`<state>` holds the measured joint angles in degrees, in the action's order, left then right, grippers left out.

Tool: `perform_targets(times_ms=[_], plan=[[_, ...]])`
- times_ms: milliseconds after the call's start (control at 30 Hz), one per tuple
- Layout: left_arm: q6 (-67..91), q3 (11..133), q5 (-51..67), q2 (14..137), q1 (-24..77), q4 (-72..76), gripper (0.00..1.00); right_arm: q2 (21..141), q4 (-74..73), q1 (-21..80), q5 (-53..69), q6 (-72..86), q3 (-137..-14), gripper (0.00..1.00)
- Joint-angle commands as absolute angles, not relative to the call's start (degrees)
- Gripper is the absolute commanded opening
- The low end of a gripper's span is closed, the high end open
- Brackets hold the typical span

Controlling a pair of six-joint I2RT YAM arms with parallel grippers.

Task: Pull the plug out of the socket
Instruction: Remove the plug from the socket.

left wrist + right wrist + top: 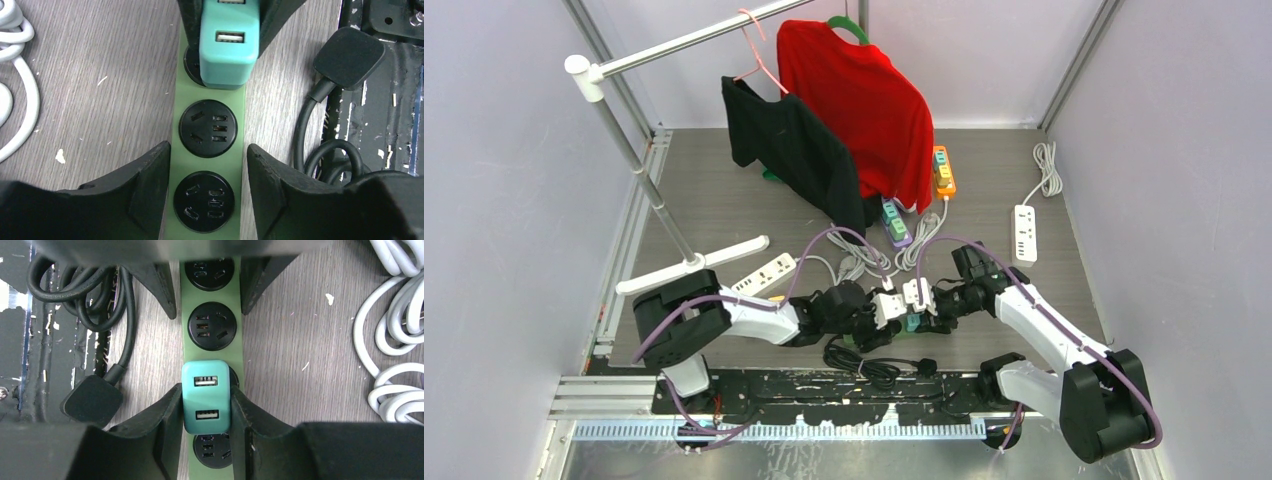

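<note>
At the far-left corner of the surface (724, 200) stands a garment rail (686, 40), and a black shirt (794, 150) hangs from it. Below the shirt, toward the left edge, lies a white strip (764, 273).

Near the middle of the near edge, the left pincer (208, 146) straddles one end of a green power strip (207, 164). Its two fingers (150, 190) sit open along the strip's long sides, so it is not yet clasping the strip. Two round black sockets show between and just beyond its fingers, both vacant.

The next socket along holds the teal plug (206, 407) (a square adapter with two USB ports on its face), seated upright in the strip. The right pincer (206, 389) comes from the opposite end and is clenched on this plug, one finger pressed to each side.

Between the green power strip and the near edge lies a coiled black cable (864, 365), ending in a black plug head (91, 400) that rests loose beside the strip.

Further right and toward the far edge, a red shirt (864, 100) hangs on the same rail. Under its hem are a purple strip (894, 225) and an orange strip (943, 172). Near the right edge lies a second white strip (1024, 232), with its looped cord (1046, 165) just behind it.
</note>
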<state>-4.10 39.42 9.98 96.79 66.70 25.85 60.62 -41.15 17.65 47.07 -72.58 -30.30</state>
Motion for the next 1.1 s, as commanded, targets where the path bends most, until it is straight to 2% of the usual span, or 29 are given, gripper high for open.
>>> perform_targets(times_ms=[0, 100, 200, 300, 467, 633, 700, 800, 833, 1067], plan=[[-2.65, 41.45, 13.85, 97.92, 65.62, 28.44, 0.57, 59.5, -41.26, 17.98, 49.28, -74.61, -31.98, 0.36], [-2.25, 41.36, 14.25, 98.31, 65.4, 28.5, 0.57, 59.35, -41.39, 17.97, 49.39, -74.66, -32.07, 0.29], [-1.99, 41.52, 14.49, 98.87, 65.35, 28.56, 0.63, 59.33, -41.46, 18.02, 49.42, -75.08, -32.2, 0.25], [-1.72, 41.95, 14.67, 99.52, 65.3, 28.56, 0.65, 59.34, -41.97, 18.01, 49.73, -75.79, -32.55, 0.23], [-1.16, 42.94, 14.44, 100.17, 65.32, 28.65, 0.61, 59.41, -42.4, 18.02, 49.95, -76.12, -32.87, 0.2], [-0.78, 43.79, 14.58, 100.98, 65.31, 28.31, 0.49, 59.29, -42.71, 18.01, 50.89, -75.38, -33.11, 0.19], [-0.62, 43.85, 14.51, 101.16, 65.31, 28.14, 0.36, 59.22, -43.04, 17.99, 51.56, -74.95, -33.53, 0.19], [-0.69, 43.77, 13.56, 101.33, 65.35, 27.38, 0.04, 59.24, -43.21, 18.01, 52.26, -74.03, -34.18, 0.18], [-0.71, 43.71, 13.09, 101.27, 65.31, 27.3, 0.0, 59.24, -43.08, 17.95, 52.54, -73.46, -34.38, 0.16], [-1.3, 43.84, 11.6, 102.38, 65.37, 26.13, 0.0, 59.15, -35.0, 18.31, 55.06, -61.4, -35.38, 0.13]])
